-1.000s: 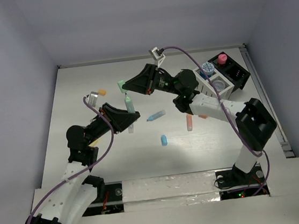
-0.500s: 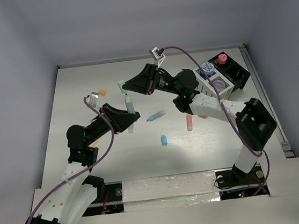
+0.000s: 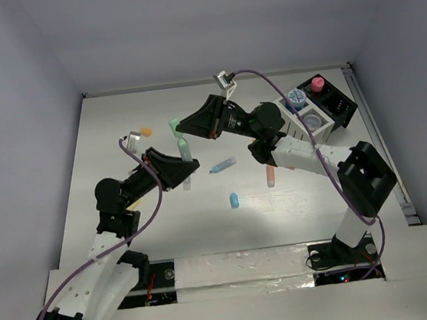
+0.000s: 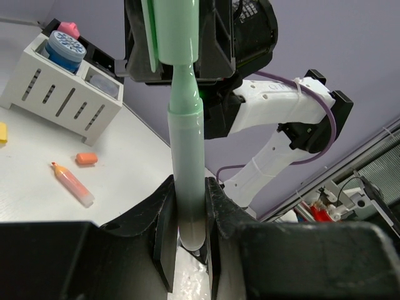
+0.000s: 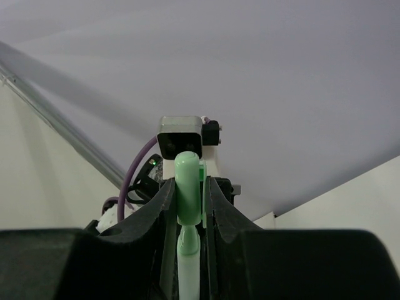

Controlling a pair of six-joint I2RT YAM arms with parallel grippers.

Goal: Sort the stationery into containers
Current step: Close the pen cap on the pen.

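Observation:
A mint pen (image 3: 184, 149) is held in the air between both arms, over the left middle of the table. My left gripper (image 4: 187, 195) is shut on its barrel (image 4: 187, 156). My right gripper (image 5: 189, 201) is shut on its cap (image 5: 187, 186), and a narrow neck (image 4: 185, 84) shows between cap and barrel. The containers (image 3: 304, 122) stand at the far right, a white slatted half joined to a black half (image 3: 340, 104). A blue jar (image 3: 294, 97) and a pink jar (image 3: 317, 83) sit in them.
Loose on the table lie a blue pen (image 3: 223, 163), a blue capsule (image 3: 234, 199), an orange marker (image 3: 271, 174) and an orange capsule (image 3: 146, 130). White walls close in the left, back and right sides.
The right gripper has shifted slightly with the cap. Both grips on the mint pen are unchanged.

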